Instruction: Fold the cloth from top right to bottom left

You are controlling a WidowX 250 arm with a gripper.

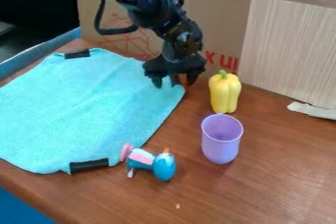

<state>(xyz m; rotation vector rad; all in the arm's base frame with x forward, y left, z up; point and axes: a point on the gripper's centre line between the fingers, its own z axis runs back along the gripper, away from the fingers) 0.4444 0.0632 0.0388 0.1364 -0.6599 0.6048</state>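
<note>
One turquoise cloth [85, 105] is lying spread out, and an open end effector [175, 82] is hanging over its top right corner

The cloth is covering the left part of the brown counter [282, 179], and its surface is showing shallow wrinkles. Black strips are marking its edges: one [77, 53] is sitting at the top, another [89, 165] is lying along the bottom, and a third [174, 79] is showing between the fingers at the top right corner. The black arm [148, 4] is coming in from the top, and the end effector is pointing down with its two fingers standing apart. One fingertip is overlapping the cloth in the view; whether it is touching the fabric, I cannot tell.

To the right of that corner, a yellow pepper [225, 93] is standing upright, stem up. A purple cup [221, 144] is standing just in front of it, its mouth facing up. A blue, pink and white toy [162, 166] is lying just beside the cloth's lower right part. Behind everything, cardboard [223, 21] is standing as a backdrop, and a pale wood-grained panel [289, 46] is covering its right part.
</note>
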